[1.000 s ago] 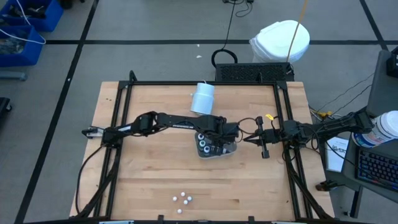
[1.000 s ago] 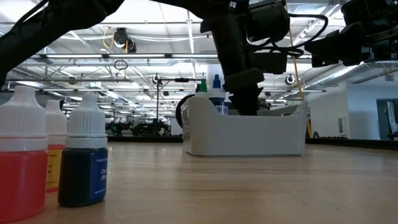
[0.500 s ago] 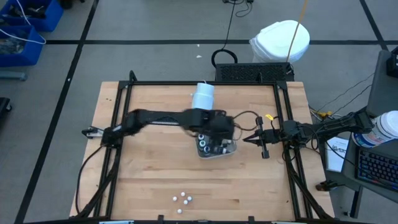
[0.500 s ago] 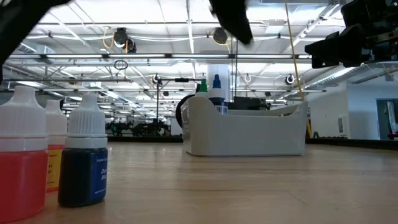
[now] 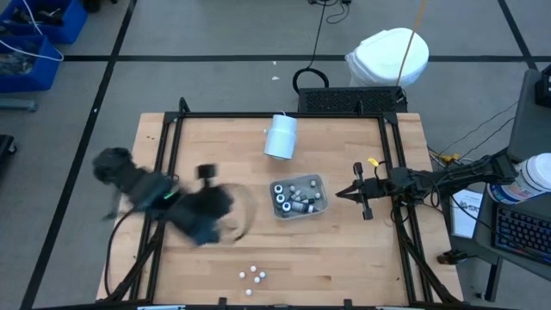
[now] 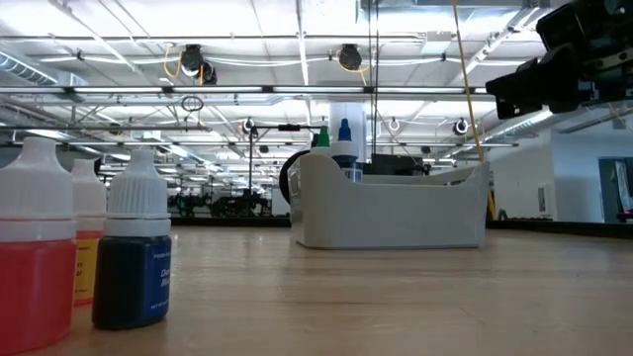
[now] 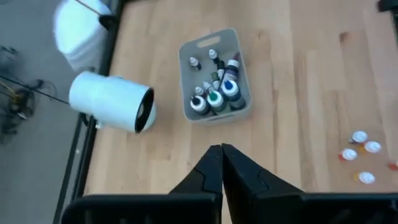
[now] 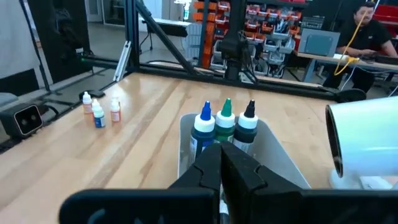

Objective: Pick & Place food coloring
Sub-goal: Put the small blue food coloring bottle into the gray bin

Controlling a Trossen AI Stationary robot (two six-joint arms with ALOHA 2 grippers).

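Left end effector (image 7: 221, 163) over the counter's (image 5: 362, 258) left side, fingers pressed together, nothing held. Loose food coloring (image 5: 251, 275) bottles near the front edge, more standing in the grey tray (image 5: 299, 196) mid-counter. Pale cylinder (image 5: 281, 136) tipped over just behind the tray. Right end effector (image 5: 342, 194) parked beside the tray, pinched closed, empty. Big bright workshop behind.

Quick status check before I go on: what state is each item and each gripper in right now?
Tray: upright on the table, holding several food coloring bottles.
Loose bottles: five standing in a cluster near the table's front edge, outside the tray.
Pale cylinder: lying on its side behind the tray.
Left gripper: shut, empty, over the table's left side, clear of the tray.
Right gripper: shut, empty, waiting just right of the tray.
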